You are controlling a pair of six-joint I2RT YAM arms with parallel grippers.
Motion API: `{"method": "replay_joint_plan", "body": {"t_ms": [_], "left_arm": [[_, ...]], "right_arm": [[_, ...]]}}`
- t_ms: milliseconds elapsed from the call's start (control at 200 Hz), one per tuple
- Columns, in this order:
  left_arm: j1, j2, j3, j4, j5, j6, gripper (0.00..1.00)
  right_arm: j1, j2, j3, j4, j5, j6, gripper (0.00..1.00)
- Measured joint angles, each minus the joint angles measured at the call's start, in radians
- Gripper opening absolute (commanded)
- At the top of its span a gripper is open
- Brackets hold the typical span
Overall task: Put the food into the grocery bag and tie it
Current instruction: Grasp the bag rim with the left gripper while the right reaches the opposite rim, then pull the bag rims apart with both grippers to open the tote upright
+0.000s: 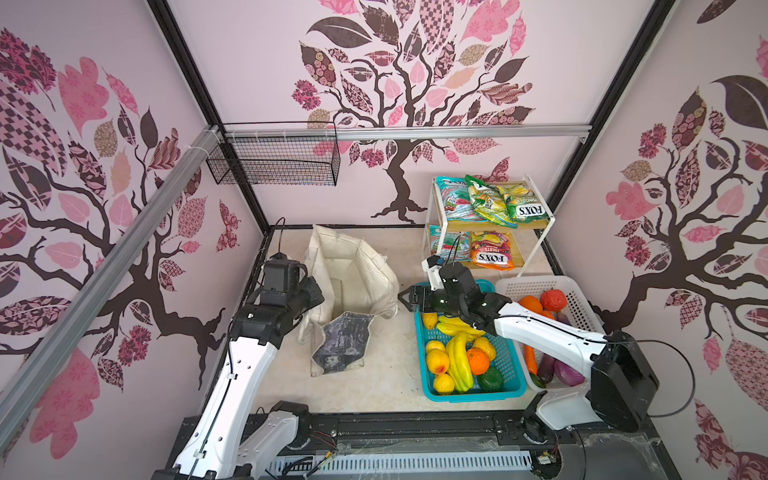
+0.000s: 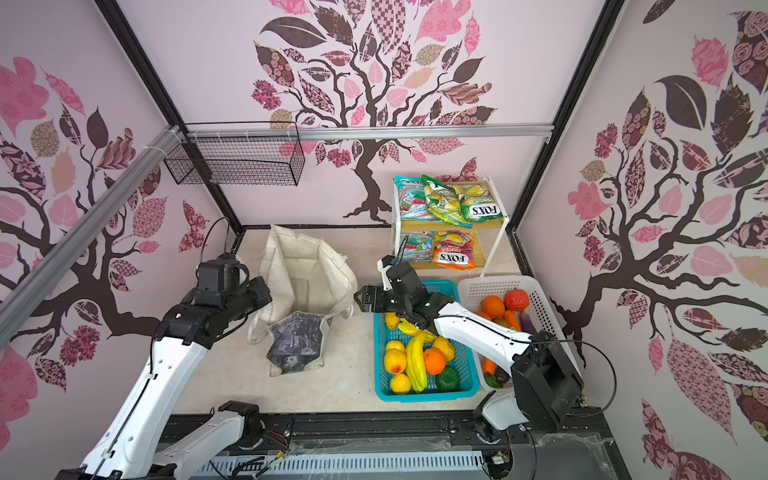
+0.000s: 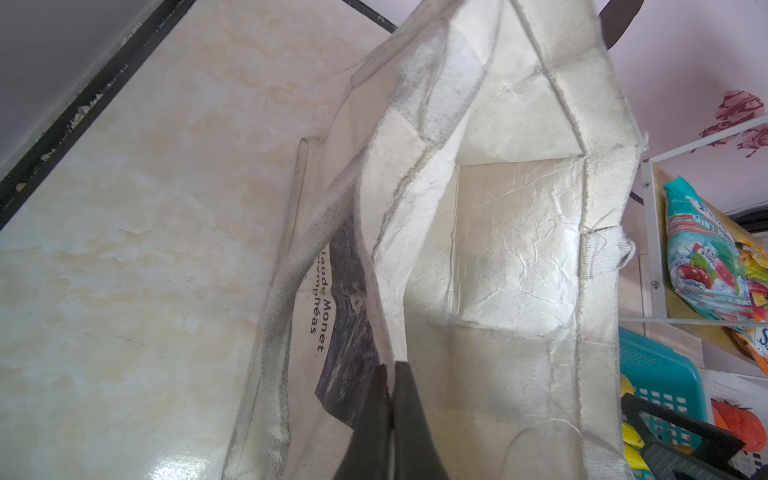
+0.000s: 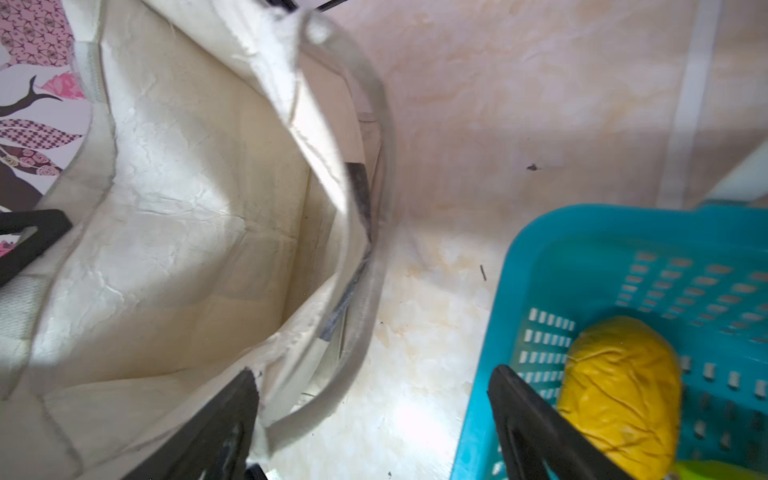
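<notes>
The left tool, its fingers pressed together on the left wall of the grocery bag, pins that side of the cream tote's mouth, as the left wrist view shows. The bag stands on the counter at left of centre in both top views. Its mouth gapes upward, its long axis runs from the back wall toward the robot, and nothing shows inside it but bare lining.

Across the opening, the right tool hangs with its fingers wide apart and nothing between them. In the right wrist view one finger sits over the bag's right rim and strap, the other over the corner of the teal basket. That puts this tool in the gap between the two, bag mouth on its left and fruit on its right.

The nearest food is a yellow fruit at the far end of the teal basket, just beside the tool. A bunch of bananas lies further along, lengthwise toward the robot, among round orange and yellow pieces. More produce fills the white basket beyond, and sweet packets rest on the two-tier shelf at the back right.

All the food lies on the right arm's side, so the pick seems to fall to that arm. It would be a short swing right and down, then a carry left over the rim.
</notes>
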Motion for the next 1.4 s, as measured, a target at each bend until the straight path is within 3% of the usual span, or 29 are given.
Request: {"method": "replay_joint_plan", "body": {"t_ms": [160,390,520,575,695,995,1165,1295,1401], "left_arm": [[0.0,-0.016,-0.031,0.017,0.021,-0.003,0.06],[0.0,-0.025,-0.042,0.035,0.033,-0.006,0.06],[0.0,-0.039,-0.052,0.037,0.034,-0.006,0.06],[0.0,-0.043,-0.053,0.037,0.035,-0.006,0.06],[0.0,-0.048,-0.055,0.035,0.032,-0.006,0.06],[0.0,-0.062,-0.055,0.015,0.001,-0.006,0.06],[0.0,-0.065,-0.055,0.017,0.005,-0.007,0.06],[0.0,-0.07,-0.061,0.018,0.011,-0.01,0.06],[0.0,-0.073,-0.066,0.019,0.013,-0.014,0.06]], "right_arm": [[0.023,0.019,0.026,0.027,-0.008,0.026,0.88],[0.042,0.158,0.132,0.027,-0.008,0.054,0.76],[0.058,0.178,0.137,0.026,-0.008,0.064,0.61],[0.063,0.185,0.149,0.022,-0.006,0.076,0.62],[0.067,0.204,0.201,-0.019,0.031,0.078,0.78],[0.068,0.195,0.175,-0.112,0.172,0.066,0.79],[0.068,0.186,0.166,-0.079,0.119,0.068,0.63],[0.073,0.197,0.174,-0.025,0.033,0.088,0.61],[0.074,0.226,0.198,-0.006,0.0,0.099,0.52]]}}
